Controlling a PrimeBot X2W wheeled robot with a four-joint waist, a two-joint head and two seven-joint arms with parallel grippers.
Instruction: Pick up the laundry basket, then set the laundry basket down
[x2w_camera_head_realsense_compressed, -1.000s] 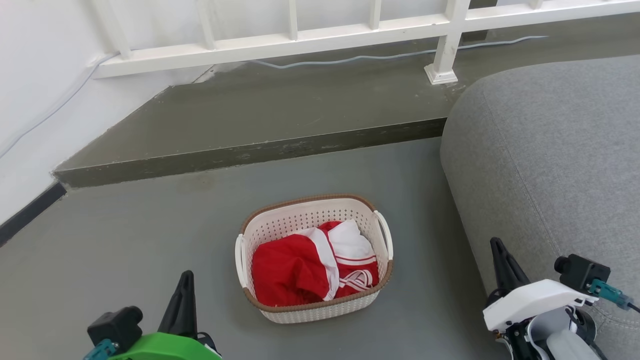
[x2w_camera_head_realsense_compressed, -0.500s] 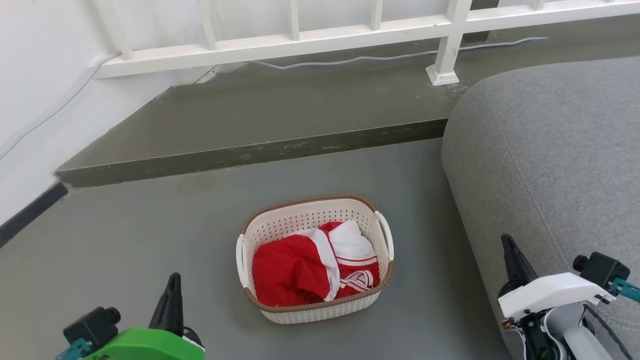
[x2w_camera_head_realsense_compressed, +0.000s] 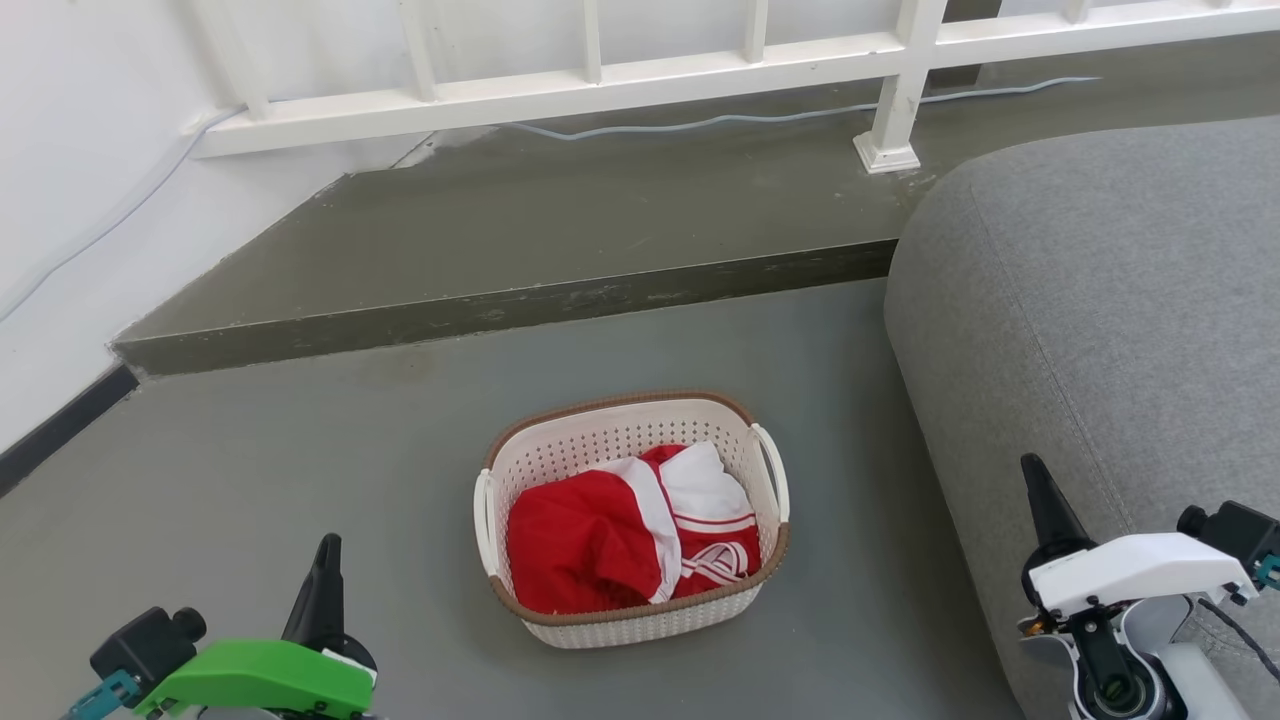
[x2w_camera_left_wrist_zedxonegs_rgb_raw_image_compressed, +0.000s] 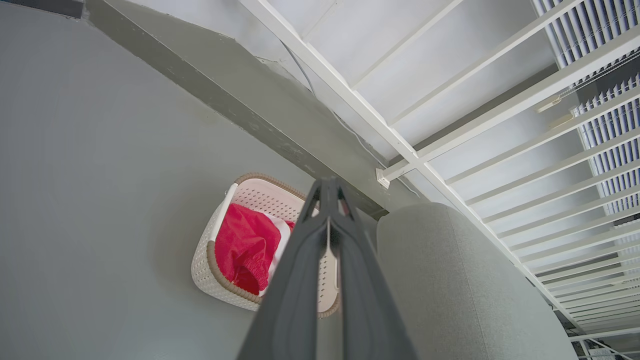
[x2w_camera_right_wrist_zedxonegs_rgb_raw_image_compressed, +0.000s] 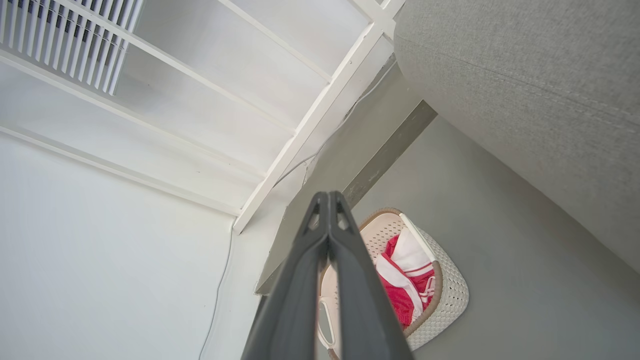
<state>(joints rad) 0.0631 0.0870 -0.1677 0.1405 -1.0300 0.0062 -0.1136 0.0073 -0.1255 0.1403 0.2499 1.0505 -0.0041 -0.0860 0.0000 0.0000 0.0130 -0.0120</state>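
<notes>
The laundry basket (x2w_camera_head_realsense_compressed: 600, 440) stands on the grey floor, cream-white and perforated with a brown rim and white loop handles on its two sides. Red and white clothes (x2w_camera_head_realsense_compressed: 625, 530) lie inside it. My left gripper (x2w_camera_head_realsense_compressed: 328, 545) is at the lower left, shut and empty, well clear of the basket's left handle (x2w_camera_head_realsense_compressed: 482, 522). Low on the right, in front of the sofa, my right gripper (x2w_camera_head_realsense_compressed: 1030, 465) is shut and empty too. The left wrist view has the basket (x2w_camera_left_wrist_zedxonegs_rgb_raw_image_compressed: 210, 265) beyond the closed left gripper (x2w_camera_left_wrist_zedxonegs_rgb_raw_image_compressed: 328, 182). The right wrist view shows the basket (x2w_camera_right_wrist_zedxonegs_rgb_raw_image_compressed: 450, 295) behind the closed right gripper (x2w_camera_right_wrist_zedxonegs_rgb_raw_image_compressed: 327, 195).
A grey sofa (x2w_camera_head_realsense_compressed: 1100, 320) bulks along the right, close to the basket. A raised concrete step (x2w_camera_head_realsense_compressed: 500, 300) crosses behind the basket, with a white railing (x2w_camera_head_realsense_compressed: 640, 80) and a pale cable (x2w_camera_head_realsense_compressed: 700, 122) on it. A white wall (x2w_camera_head_realsense_compressed: 80, 200) closes the left.
Both grippers have drawn outward from the basket, the left one further left, the right one further right. The basket has stayed put.
</notes>
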